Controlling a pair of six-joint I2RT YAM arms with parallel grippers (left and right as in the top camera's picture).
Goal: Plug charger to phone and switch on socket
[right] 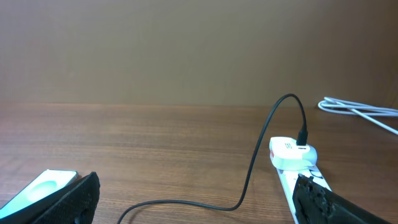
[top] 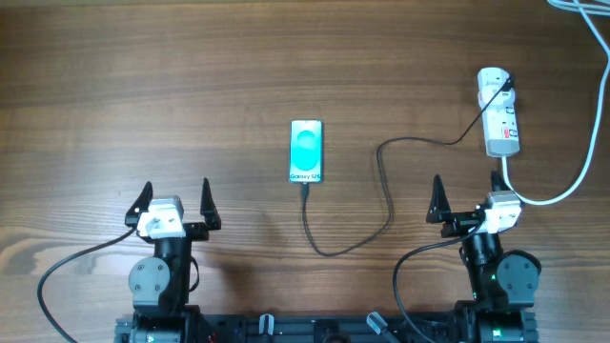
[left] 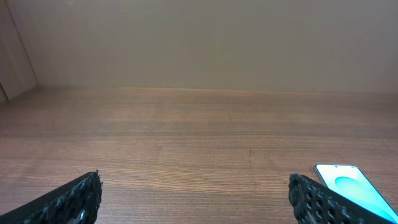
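Note:
The phone (top: 306,151) lies flat mid-table, its turquoise screen lit. The charger (top: 385,187), a thin black cable, runs from the phone's near end in a loop to a white adapter on the socket (top: 498,114) at the back right. The cable's tip touches the phone's edge; whether it is seated I cannot tell. My left gripper (top: 175,193) rests open near the front left, with the phone (left: 348,183) off to its right. My right gripper (top: 466,186) stands open just in front of the socket (right: 291,155), with the cable (right: 254,165) between its fingers' line of sight and the phone (right: 38,186) at left.
A thick white cord (top: 576,186) leaves the socket's near end, curves right and runs up to the back right corner, where it shows again as the white cord (right: 359,110). Black arm bases and cables line the front edge. Bare wood spreads to the left and the back.

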